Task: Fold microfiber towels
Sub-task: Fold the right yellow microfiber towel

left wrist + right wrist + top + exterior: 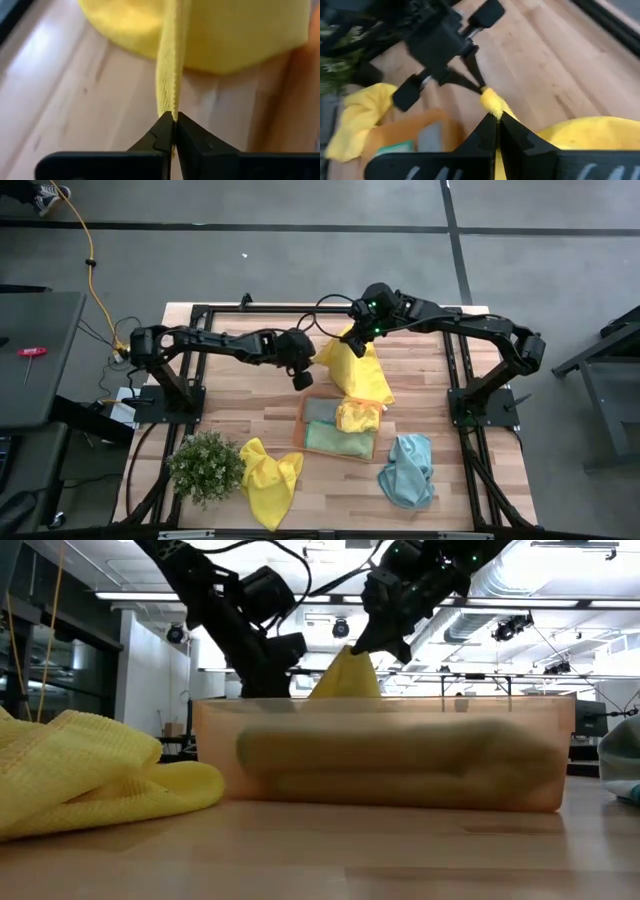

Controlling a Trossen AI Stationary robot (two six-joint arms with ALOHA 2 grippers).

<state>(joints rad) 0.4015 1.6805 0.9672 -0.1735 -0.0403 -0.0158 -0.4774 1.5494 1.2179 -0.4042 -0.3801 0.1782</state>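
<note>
The yellow towel hung in the air above the back-centre of the desk, and its stretched top edge was what your next move depended on. That edge ran roughly from 9 o'clock, at the left gripper, up to 1 o'clock, at the right gripper; the body of the cloth sagged down toward 5 o'clock and draped over the back edge of the orange tray. Both arms were at the towel, one on each end, so neither had farther to reach.

In the left wrist view the left arm's fingers were pressed together on a thin, taut strip of the cloth. In the right wrist view the right arm's fingers pinched a bunched corner, with the left gripper just opposite.

The towel looked bright, fuzzy and limp, gathered rather than spread flat. I judged the fold not yet made.

Farther out, you had folded cloths in the tray, another yellow towel crumpled at 7 o'clock beside the potted plant, and a light blue towel at 5 o'clock.
</note>
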